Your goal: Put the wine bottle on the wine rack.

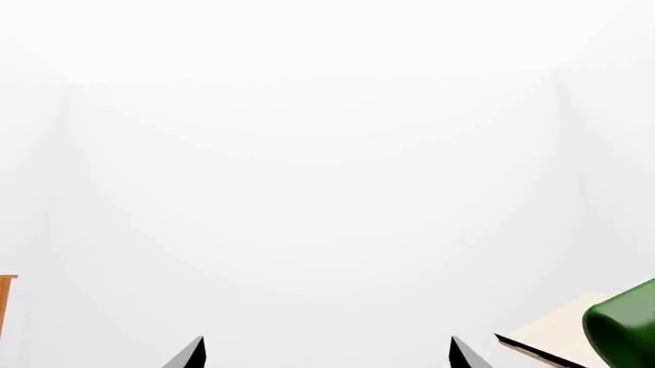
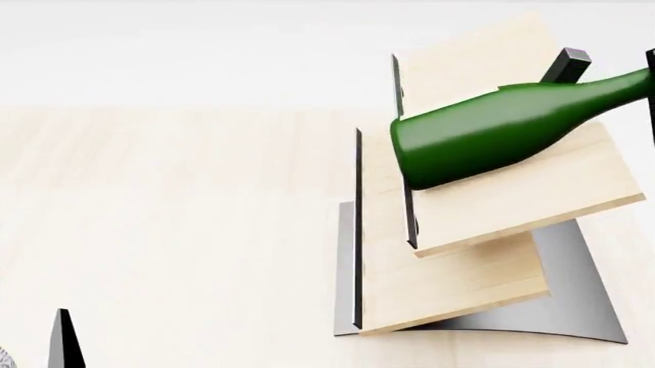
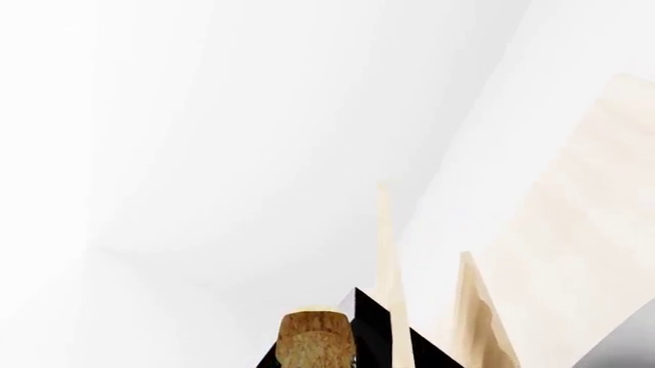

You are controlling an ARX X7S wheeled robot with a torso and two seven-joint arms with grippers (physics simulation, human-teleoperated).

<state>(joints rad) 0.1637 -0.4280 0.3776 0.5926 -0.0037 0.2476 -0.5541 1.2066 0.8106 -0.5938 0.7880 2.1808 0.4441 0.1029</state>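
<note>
The wine bottle [image 2: 481, 134], dark green glass, lies tilted across the upper tier of the wine rack [image 2: 461, 284], base toward the left, neck running up past the black peg [image 2: 566, 65] to the right edge of the head view. Whether it rests on the panel I cannot tell. In the right wrist view its tan cork [image 3: 312, 330] sits between the black fingers of my right gripper [image 3: 317, 356], which is shut on the neck. My left gripper [image 1: 327, 351] is open with nothing in it, well left of the rack; the bottle's base [image 1: 624, 322] shows beside it.
The rack stands on a pale wood tabletop [image 2: 184, 230], its curved grey base [image 2: 584, 291] showing under the panels. A sliver of reddish-brown wood [image 1: 5, 307] shows at the left wrist view's edge. A small grey object [image 2: 3, 356] peeks in at the head view's lower left corner.
</note>
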